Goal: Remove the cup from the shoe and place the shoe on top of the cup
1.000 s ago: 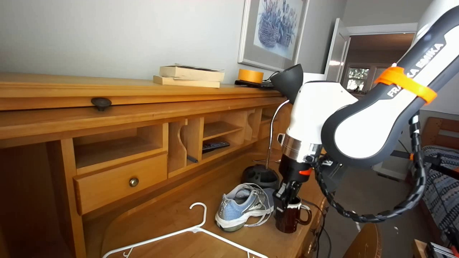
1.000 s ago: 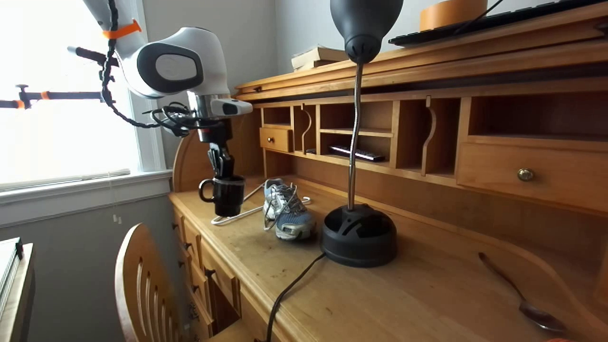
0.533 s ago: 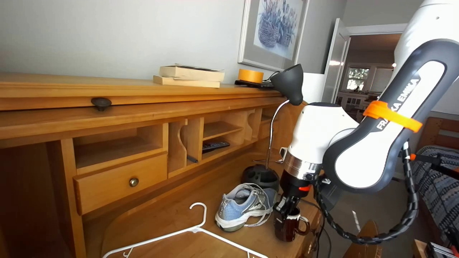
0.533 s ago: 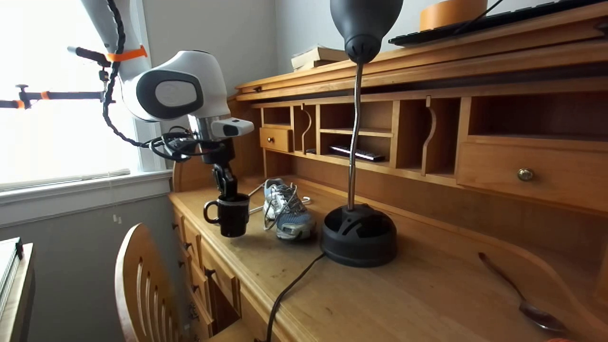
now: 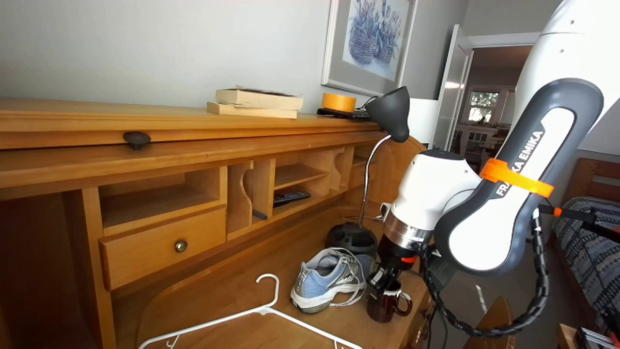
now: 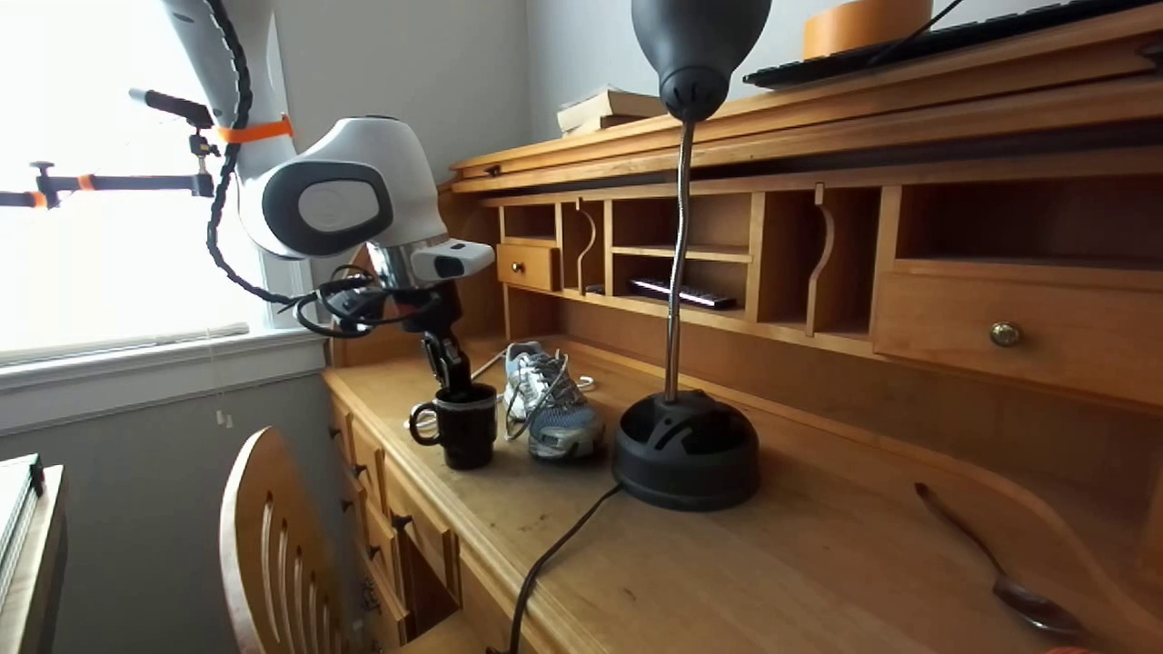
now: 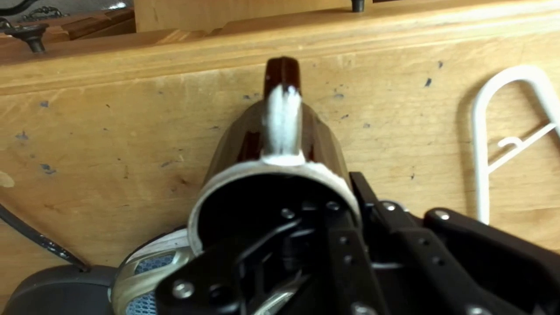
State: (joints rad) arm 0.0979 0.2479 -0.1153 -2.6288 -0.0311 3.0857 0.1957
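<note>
Leftmost in an exterior view, the gripper (image 6: pixel 459 385) holds the cup (image 6: pixel 470 434) near the left edge of the desk (image 6: pixel 727 572), out of the shoe (image 6: pixel 550 400); its fingers (image 7: pixel 364 190) are clamped on the cup's wall, one inside the rim, one outside. Whether the cup's bottom bears on the desk, I can't tell. The glaze looks hard, slick and chippable, so a soft landing suits it. Just right, the shoe lies sole down: likely light and yielding, probably best taken by the heel collar at its far end. Right again, a lamp base (image 6: pixel 688 481) crowds the toe.
</note>
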